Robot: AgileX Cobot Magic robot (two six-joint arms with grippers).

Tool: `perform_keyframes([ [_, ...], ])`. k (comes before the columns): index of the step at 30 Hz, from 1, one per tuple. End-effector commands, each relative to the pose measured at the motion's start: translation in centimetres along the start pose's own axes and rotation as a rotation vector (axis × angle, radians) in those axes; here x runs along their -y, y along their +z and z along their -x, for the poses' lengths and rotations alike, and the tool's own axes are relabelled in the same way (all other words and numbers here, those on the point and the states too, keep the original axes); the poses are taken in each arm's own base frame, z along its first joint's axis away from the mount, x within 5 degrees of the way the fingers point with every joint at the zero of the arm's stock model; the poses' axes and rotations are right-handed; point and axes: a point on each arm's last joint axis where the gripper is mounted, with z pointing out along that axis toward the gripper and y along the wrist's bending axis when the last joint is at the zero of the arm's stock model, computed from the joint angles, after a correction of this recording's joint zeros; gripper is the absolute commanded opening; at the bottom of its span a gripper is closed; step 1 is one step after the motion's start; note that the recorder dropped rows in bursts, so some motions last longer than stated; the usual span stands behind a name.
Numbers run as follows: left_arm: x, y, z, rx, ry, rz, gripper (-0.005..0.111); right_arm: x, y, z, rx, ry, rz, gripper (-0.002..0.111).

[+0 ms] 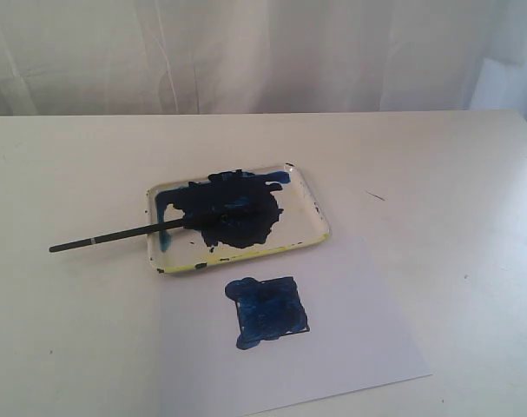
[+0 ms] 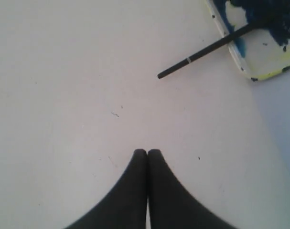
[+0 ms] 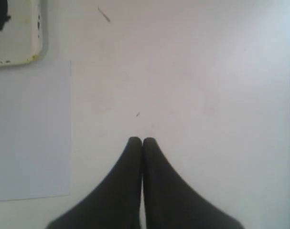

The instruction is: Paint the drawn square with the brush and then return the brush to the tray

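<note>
— Where's the brush?
— I see the brush [image 1: 124, 234] left of centre. Its tip seems sunk in the paint blot [image 1: 233, 213] on the tray [image 1: 305, 213]. The drawn square [image 1: 270, 310] below is blue.
— Grippers?
— My left gripper [image 2: 147, 153] and right gripper [image 3: 142, 141] are both pressed together.

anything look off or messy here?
The brush lies only half in the tray: bristles in the blue blot, handle jutting past the rim over the table. The drawn square is filled unevenly, ragged at one corner.
</note>
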Motion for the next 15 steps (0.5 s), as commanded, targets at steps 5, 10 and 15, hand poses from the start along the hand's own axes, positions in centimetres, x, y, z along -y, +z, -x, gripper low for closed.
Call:
perform_keyframes([
  [5, 2.0, -7.2, -5.5, 0.273, 0.017, 0.058, 0.0, -1.3, -8.9, -3.2, 0.322, -0.026, -0.067, 0.0],
  [10, 3.2, -10.7, -9.0, 0.418, 0.021, 0.084, 0.0, -2.2, -13.4, -6.3, 0.485, -0.041, -0.095, 0.0],
  [15, 4.3, -13.4, -12.8, 0.525, 0.039, 0.104, 0.0, -3.2, -16.8, -9.7, 0.635, -0.054, -0.12, 0.0],
])
